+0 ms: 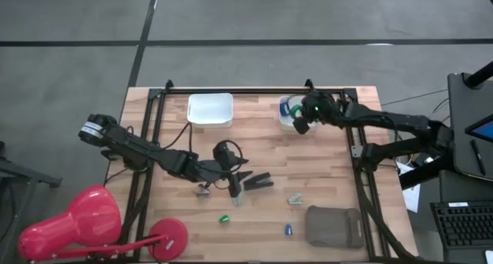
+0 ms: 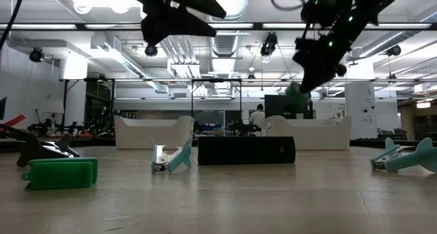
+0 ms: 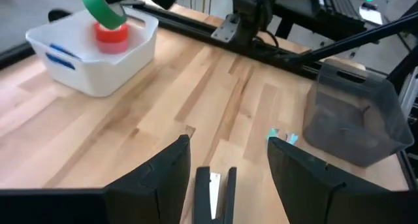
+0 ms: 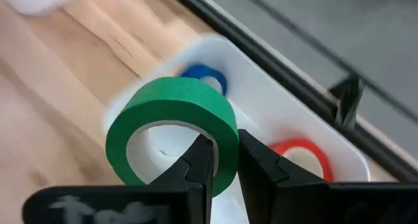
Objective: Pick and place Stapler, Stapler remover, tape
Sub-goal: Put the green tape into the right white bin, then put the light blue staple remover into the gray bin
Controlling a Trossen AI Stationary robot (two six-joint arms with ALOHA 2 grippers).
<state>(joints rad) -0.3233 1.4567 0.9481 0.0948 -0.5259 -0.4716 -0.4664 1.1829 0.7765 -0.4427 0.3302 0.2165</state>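
- Over the white bin (image 1: pixel 286 124) at the table's far right, the right gripper (image 4: pixel 222 160) hangs with its fingers clamped on the wall of a green tape roll (image 4: pixel 175 129), one finger inside the ring and one outside.
- Already in that bin lie a red tape roll (image 4: pixel 302 156) and a blue tape roll (image 4: pixel 204 76), so the tape part looks nearly done, judging by the roll yet to be let go.
- Near mid-table the left gripper (image 1: pixel 237 188) is poised over the black stapler (image 1: pixel 256 182), fingers spread apart with the stapler's end showing between them, not yet gripped.
- A second white bin (image 1: pixel 210 109) sits at the far edge; it looks empty.
- Left on the wood are teal staple removers (image 1: pixel 295 198), so much of the task remains.
- The right wrist view best shows the grip on the tape and the two rolls below; only the high view shows both bins and the grey pouch (image 1: pixel 334 226); the low view also shows the green roll held clear above the table.
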